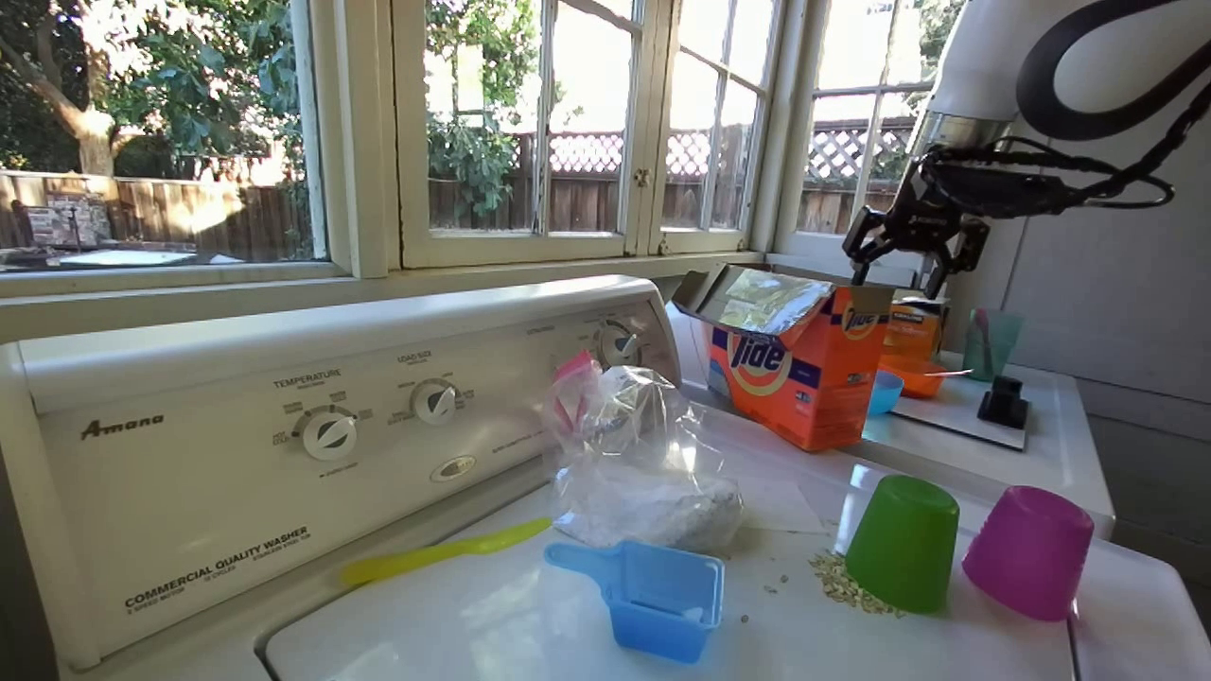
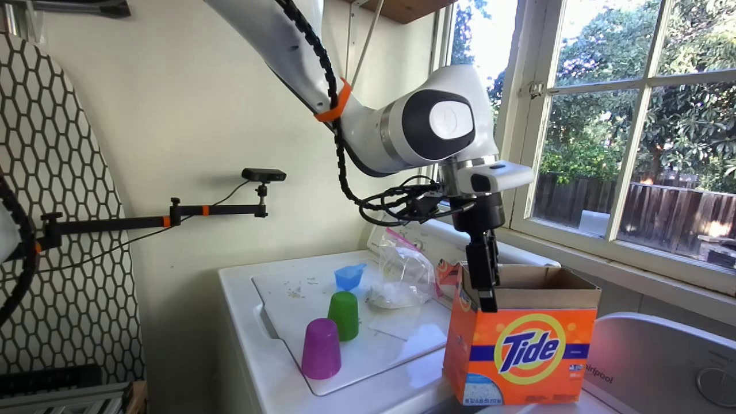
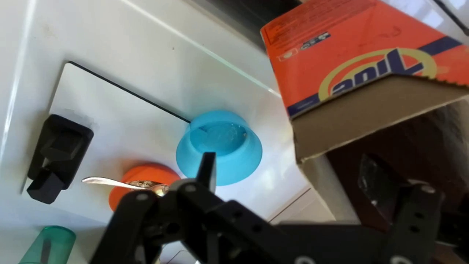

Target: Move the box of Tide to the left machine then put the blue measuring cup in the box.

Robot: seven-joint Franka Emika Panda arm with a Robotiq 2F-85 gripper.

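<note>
Tide box [image 1: 814, 392]: in an exterior view it stands upright, top gaping, at the edge where the Amana washer [image 1: 222, 482] meets a second white machine [image 1: 1060, 426] — which of them bears its base is hard to tell.
Blue measuring cup [image 1: 662, 610]: on the washer's lid [image 1: 473, 634], mouth up, well apart from the Tide box; a see-through bag [image 1: 643, 501] lies just behind, a yellow knife [image 1: 445, 555] nearer the dials.
Cup pair: green cup [image 1: 903, 544] and magenta cup [image 1: 1029, 553], mouth down, just beside each other, toward the lid's edge.
Gripper [image 1: 897, 282]: beyond the Tide box, pointing down, jaws spread wide.
Tide rim: in an exterior view a black finger [image 2: 487, 299] crosses the near top edge of the Tide box [image 2: 532, 356].
Room on the lid: there, white surface runs between the magenta cup and the Tide box.
Cardboard wall [image 3: 328, 192]: in the wrist view one finger stands outside it, its twin shows across the dark opening — jaws well apart.
Bowl side: a strip of white top lies between the Tide box and a blue bowl [image 3: 234, 170]; an orange bowl [image 3: 155, 168] with a spoon [image 3: 106, 181] is near.
</note>
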